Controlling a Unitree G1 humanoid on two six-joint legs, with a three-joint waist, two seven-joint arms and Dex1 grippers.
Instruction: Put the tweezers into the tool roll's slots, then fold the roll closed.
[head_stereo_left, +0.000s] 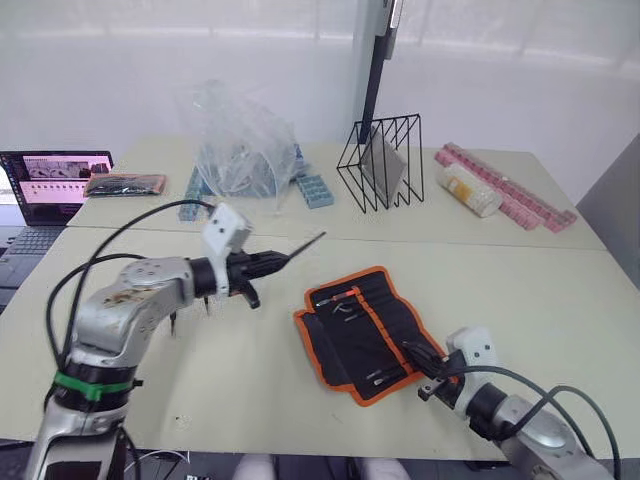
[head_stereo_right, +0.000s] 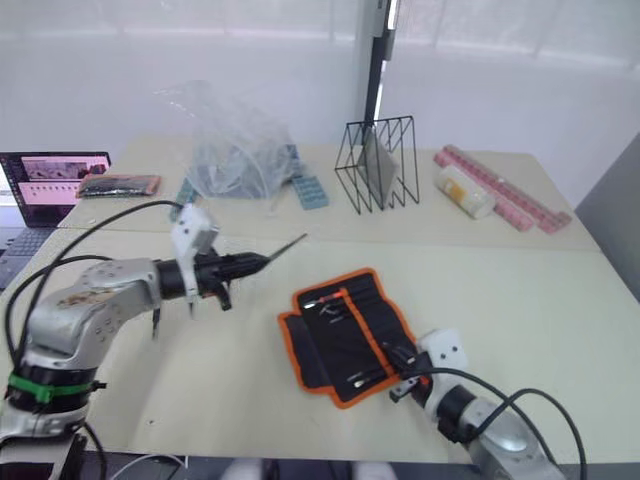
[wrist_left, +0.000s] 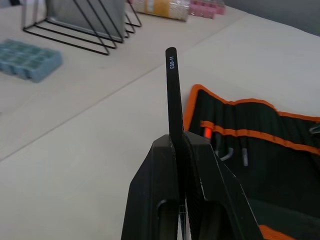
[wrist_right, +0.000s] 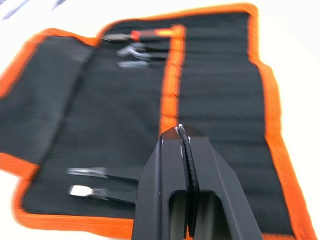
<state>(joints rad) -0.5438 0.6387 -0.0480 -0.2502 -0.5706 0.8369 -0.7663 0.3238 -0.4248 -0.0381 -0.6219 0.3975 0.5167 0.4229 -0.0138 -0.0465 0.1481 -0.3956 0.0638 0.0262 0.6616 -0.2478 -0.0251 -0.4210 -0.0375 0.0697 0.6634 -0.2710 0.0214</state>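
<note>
The tool roll (head_stereo_left: 367, 331) lies open, flat on the table (head_stereo_left: 560, 290), lower centre-right of the head view, orange trim all round and an orange strip down the middle dividing the slots (wrist_right: 220, 100). Several tweezers sit tucked in already: a few near the roll's far end (wrist_right: 132, 52), two more near its close end (wrist_right: 95, 182), tips poking out of the pockets. One more tweezer (wrist_left: 173, 92) is clenched betw. the left gripper (head_stereo_left: 268, 263)'s fingers, held above the table at centre-left of frame, just left of the roll & apart from it, its free end pointing up-right twd the wire rack (head_stereo_left: 382, 160). Right gripper (head_stereo_left: 428, 368) sits at the roll's lower-right edge, fingers pressed together w/ nothing seen betw. them, over the black fabric. Further back: crumpled clear plastic bag (head_stereo_left: 238, 145), blue trays (head_stereo_left: 312, 189), pink strips (head_stereo_left: 510, 190) at upper right, a laptop (head_stereo_left: 45, 190) at far left edge.
</note>
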